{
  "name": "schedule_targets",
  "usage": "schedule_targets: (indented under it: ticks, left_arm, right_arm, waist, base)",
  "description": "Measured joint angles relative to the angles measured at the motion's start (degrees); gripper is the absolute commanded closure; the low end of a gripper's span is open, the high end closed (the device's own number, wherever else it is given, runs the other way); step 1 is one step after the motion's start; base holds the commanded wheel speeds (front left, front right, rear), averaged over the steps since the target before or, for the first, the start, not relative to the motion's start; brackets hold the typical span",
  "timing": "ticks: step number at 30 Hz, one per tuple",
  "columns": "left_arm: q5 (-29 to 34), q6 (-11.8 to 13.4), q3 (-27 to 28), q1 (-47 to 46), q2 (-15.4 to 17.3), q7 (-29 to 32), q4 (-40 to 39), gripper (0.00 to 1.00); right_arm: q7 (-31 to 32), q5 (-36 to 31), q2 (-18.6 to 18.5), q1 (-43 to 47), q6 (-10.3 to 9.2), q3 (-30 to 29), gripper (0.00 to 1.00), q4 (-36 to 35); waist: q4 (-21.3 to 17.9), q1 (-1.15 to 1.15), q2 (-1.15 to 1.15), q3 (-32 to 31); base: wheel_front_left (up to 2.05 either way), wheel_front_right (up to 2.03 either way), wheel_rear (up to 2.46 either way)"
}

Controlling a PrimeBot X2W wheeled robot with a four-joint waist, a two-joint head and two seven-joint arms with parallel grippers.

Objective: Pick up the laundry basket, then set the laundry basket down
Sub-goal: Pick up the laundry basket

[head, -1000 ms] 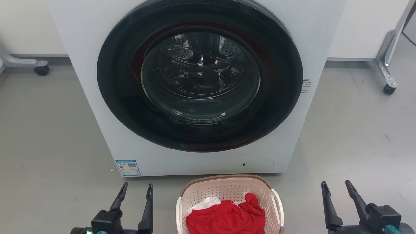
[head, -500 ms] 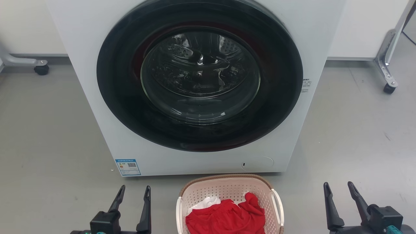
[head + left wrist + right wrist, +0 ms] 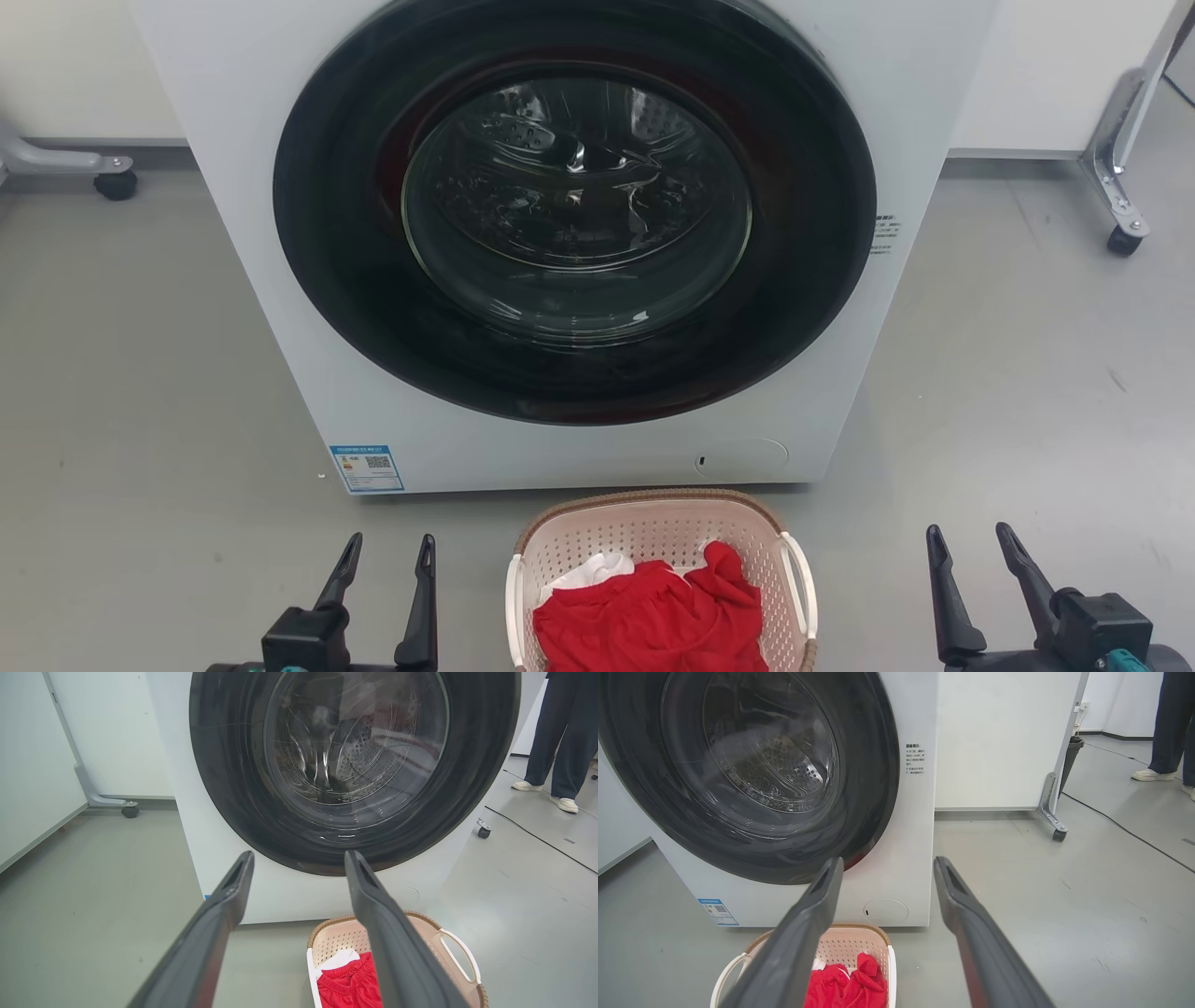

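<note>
The laundry basket sits bottom centre of the head view, just in front of the washer. It's holey pinkish plastic with a brown woven-look rim and white loop handles. Inside is a crumpled red garment over some white cloth. The left gripper and right gripper flank it, fingers apart and empty.

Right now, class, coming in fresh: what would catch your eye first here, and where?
The white washer with its round dark door stands at centre. In front of it sits the laundry basket holding red clothing, with the left gripper and right gripper open either side.
</note>
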Motion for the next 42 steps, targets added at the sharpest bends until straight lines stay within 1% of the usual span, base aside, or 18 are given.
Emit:
schedule_targets:
  ticks: [11, 20, 25, 42]
  left_arm:
    - [-0.01, -0.05, 0.32, -0.16, -0.43, 0.00, -0.32, 0.00]
    - [0.09, -0.04, 0.37, -1.16, -0.71, 0.00, -1.29, 0.00]
    - [0.12, -0.03, 0.26, -1.98, -1.07, 0.00, -1.83, 0.00]
    - [0.58, -0.03, -0.11, -9.23, -1.91, 0.00, -2.46, 0.00]
  right_arm:
    - [0.00, -0.45, 0.23, -0.18, 0.32, -0.18, 0.00, -0.34]
    - [0.00, -0.59, 0.43, -0.81, 0.42, -0.65, 0.00, -1.27]
    - [0.00, -0.59, 0.64, -2.19, 0.42, -1.12, 0.00, -2.12]
    - [-0.01, -0.60, 1.03, -9.06, 0.48, -2.59, 0.00, -3.10]
  waist:
    - [-0.11, 0.00, 0.00, 3.43]
    - [-0.58, 0.00, 0.00, 7.63]
    - [-1.05, 0.01, 0.00, 10.62]
    - [-2.55, 0.01, 0.01, 23.21]
  base:
    - [0.00, 0.00, 0.00]
    - [0.00, 0.00, 0.00]
    - [0.00, 0.00, 0.00]
    - [0.00, 0.00, 0.00]
